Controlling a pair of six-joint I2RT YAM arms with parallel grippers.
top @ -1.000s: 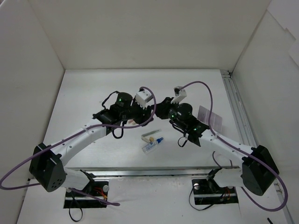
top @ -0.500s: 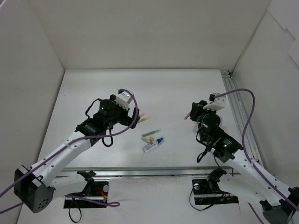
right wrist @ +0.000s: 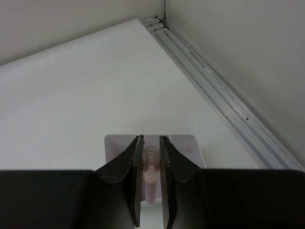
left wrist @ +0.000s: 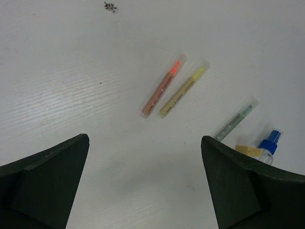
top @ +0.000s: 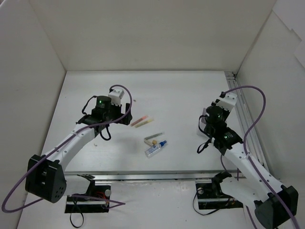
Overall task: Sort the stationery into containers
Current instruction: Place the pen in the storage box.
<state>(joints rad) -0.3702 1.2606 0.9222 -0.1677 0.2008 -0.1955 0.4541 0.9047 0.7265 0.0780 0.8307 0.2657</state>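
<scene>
My left gripper (top: 123, 117) is open and empty, and hovers left of the loose stationery. In the left wrist view, between and beyond its fingers (left wrist: 57, 176), lie an orange-red pen (left wrist: 161, 88), a yellow-green pen (left wrist: 182, 90), a grey pen (left wrist: 232, 123), a beige piece (left wrist: 248, 150) and the blue-capped white tube (left wrist: 269, 143). From above these are the two pens (top: 142, 121), the grey pen (top: 154, 137) and the tube (top: 155, 149). My right gripper (right wrist: 151, 139) is shut on a pink pen (right wrist: 151, 164) above the white box with a lilac inside (right wrist: 116, 145). From above, the right arm (top: 212, 119) hides the box.
An aluminium rail (top: 240, 114) runs along the table's right edge, close to the box, and also shows in the right wrist view (right wrist: 224, 90). White walls stand on three sides. A few dark specks (left wrist: 110, 6) lie on the table beyond the pens.
Both grippers have left the middle of the table. The left arm drew back to the left, empty and open. The right arm carried the pink pen right, over the box.
</scene>
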